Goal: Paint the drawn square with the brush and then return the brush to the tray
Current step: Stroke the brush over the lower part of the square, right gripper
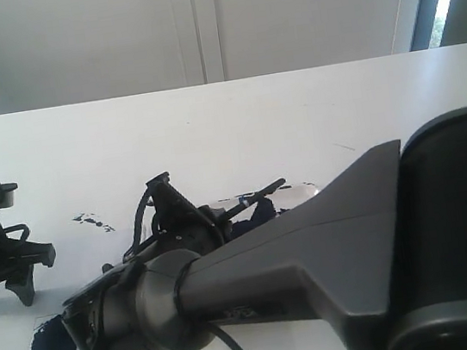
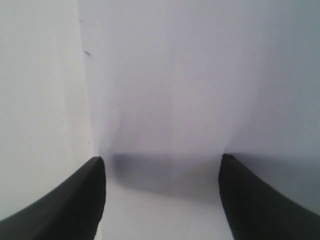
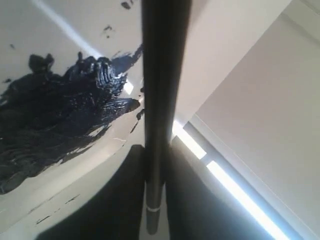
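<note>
The right end effector (image 3: 156,167) held the brush (image 3: 160,90), likely a light, stiff stick, paint-slick at the tip and best gripped mid-shaft, over the paint blotch (image 3: 60,110) in the tray (image 3: 20,25); the left end effector (image 2: 162,192) gaped empty near the surface (image 1: 208,118)'s left edge

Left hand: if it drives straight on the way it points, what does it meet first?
Probably the bare white surface; nothing else shows ahead of the left hand, which stands open. Depth is unclear.
</note>
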Motion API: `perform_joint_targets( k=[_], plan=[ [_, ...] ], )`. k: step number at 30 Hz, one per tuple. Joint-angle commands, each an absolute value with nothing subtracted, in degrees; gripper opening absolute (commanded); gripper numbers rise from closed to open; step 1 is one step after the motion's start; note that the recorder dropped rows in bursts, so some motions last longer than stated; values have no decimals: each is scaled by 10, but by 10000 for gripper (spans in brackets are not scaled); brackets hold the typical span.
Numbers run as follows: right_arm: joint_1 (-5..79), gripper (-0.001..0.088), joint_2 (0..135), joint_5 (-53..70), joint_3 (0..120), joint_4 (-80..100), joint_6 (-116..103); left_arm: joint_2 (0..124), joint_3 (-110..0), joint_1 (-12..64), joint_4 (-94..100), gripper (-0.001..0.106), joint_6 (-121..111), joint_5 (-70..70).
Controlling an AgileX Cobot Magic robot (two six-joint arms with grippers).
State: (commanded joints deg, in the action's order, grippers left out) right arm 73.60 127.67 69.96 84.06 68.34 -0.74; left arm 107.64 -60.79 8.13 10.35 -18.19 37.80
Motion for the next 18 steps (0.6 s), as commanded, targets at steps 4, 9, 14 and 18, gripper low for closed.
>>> perform_joint_targets(
  k=[4,9,14,18],
  plan=[
    [736,0,1288,700,848,686,-4,1076,-608,81,104,676,-182,378],
    [736,0,1295,700,850,691,0,1076,-608,81,104,676,-182,377],
    [737,0,1295,700,871,690,0,1076,-608,81,104,676,-182,377],
    [742,0,1295,700,887,684,0,1076,-608,81,104,676,-182,375]
  ],
)
